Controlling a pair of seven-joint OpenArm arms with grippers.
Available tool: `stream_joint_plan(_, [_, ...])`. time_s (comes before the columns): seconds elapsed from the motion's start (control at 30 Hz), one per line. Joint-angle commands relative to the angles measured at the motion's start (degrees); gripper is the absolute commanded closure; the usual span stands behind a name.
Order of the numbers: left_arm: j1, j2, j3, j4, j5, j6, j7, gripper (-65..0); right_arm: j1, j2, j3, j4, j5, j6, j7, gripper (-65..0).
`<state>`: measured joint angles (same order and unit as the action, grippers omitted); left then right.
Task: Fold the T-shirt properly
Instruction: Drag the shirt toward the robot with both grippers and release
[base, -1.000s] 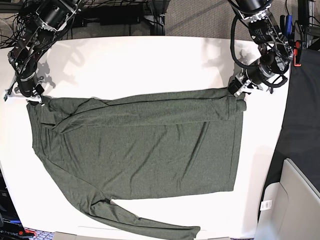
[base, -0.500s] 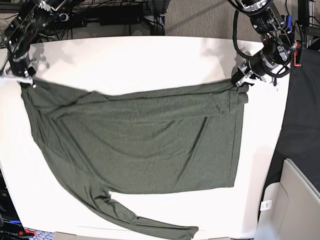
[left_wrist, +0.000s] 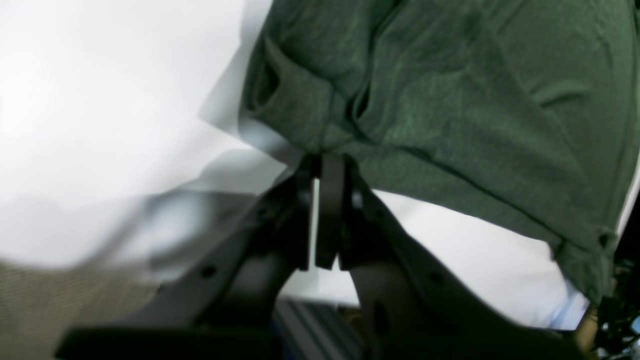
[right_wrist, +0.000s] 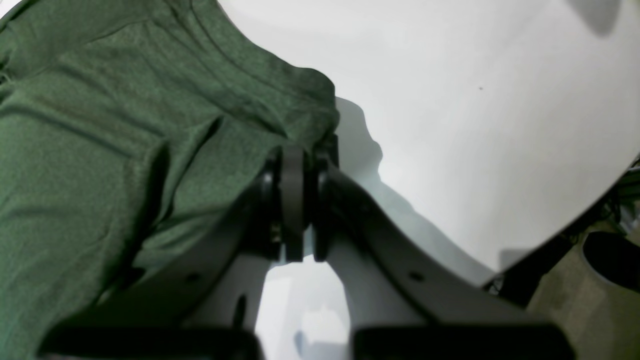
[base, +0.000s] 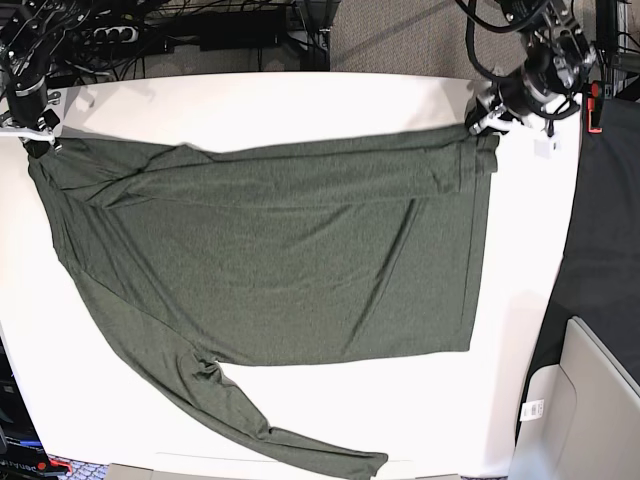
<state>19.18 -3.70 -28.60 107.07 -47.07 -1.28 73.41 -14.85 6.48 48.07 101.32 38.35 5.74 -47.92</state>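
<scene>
The olive-green T-shirt (base: 280, 260) lies spread on the white table (base: 300, 105), one long sleeve (base: 290, 440) trailing to the front edge. In the base view my left gripper (base: 487, 125) is shut on the shirt's far right corner, where the fabric is doubled over. My right gripper (base: 36, 135) is shut on the far left corner. The left wrist view shows the left gripper (left_wrist: 320, 165) pinching bunched T-shirt fabric (left_wrist: 450, 100), lifted a little off the table. In the right wrist view the right gripper (right_wrist: 299, 155) clamps a fold of the T-shirt (right_wrist: 125, 125).
A black cloth-covered surface (base: 605, 230) borders the table on the right, with a pale grey bin (base: 590, 400) at the front right. Cables and a power strip (base: 220, 35) lie behind the table's far edge. The shirt's sleeve end reaches the table's front edge.
Both grippers have drawn the shirt's far edge toward the back of the table. The whole shirt has slid that way and its far edge is stretched straighter.
</scene>
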Motion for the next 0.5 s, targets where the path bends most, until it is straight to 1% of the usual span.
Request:
stream_joint_plan(0.0, [0.1, -0.6, -0.3, 1.6, -0.8, -0.1, 0.0, -0.1, -0.5, 0.9, 0.3, 1.6, 0.7, 0.2, 1.1, -0.4])
stream_joint_plan(0.17, [2.1, -0.6, -0.4, 2.4, -0.8, -0.1, 0.0, -0.1, -2.7, 0.9, 0.4, 1.8, 3.3, 0.2, 1.1, -0.4])
stream_joint_plan(0.3, [3.7, -0.6, -0.4, 2.4, -0.8, -0.1, 0.0, -0.1, -4.7, 0.9, 2.5, 1.9, 5.1, 0.2, 1.1, -0.4])
stream_joint_plan(0.4, [4.9, -2.1, -0.5, 2.4, -0.8, -0.1, -0.3, -0.1, -6.4, 1.1, 4.0, 1.9, 6.7, 0.2, 1.1, -0.4])
stream_joint_plan(0.47, [5.3, -2.4, -0.5, 2.4, -0.8, -0.1, -0.4, -0.1, -7.3, 2.5, 4.4, 1.9, 7.1, 0.3, 1.1, -0.4])
